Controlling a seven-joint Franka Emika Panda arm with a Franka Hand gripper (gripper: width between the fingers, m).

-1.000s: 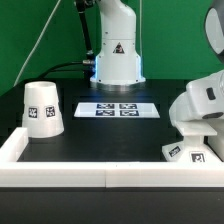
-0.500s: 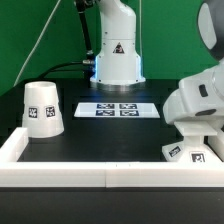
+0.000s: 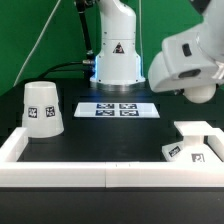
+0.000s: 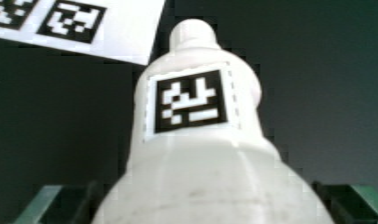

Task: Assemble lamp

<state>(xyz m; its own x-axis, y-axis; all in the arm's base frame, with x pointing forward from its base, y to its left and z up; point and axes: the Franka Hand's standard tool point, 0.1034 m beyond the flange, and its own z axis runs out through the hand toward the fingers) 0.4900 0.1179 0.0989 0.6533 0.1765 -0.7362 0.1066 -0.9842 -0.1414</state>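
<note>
The white bulb (image 4: 200, 150), with a square tag on its side, fills the wrist view and sits between my gripper's (image 4: 204, 205) dark fingers (image 4: 58, 202). In the exterior view my gripper (image 3: 198, 92) hangs high at the right, blurred, and the bulb shows as a round white shape under it. The square stepped base (image 3: 195, 145) lies on the black table at the front right, below the gripper and apart from it. The cone shade (image 3: 42, 108) stands at the exterior view's left.
The marker board (image 3: 118, 109) lies at mid-table and shows beyond the bulb in the wrist view (image 4: 53, 25). The white robot pedestal (image 3: 117, 55) stands behind it. A white rail (image 3: 100, 176) borders the table's front and sides.
My arm has risen from low over the base to high at the exterior view's right, shifting a little left. The base is now uncovered. The shade has not moved.
</note>
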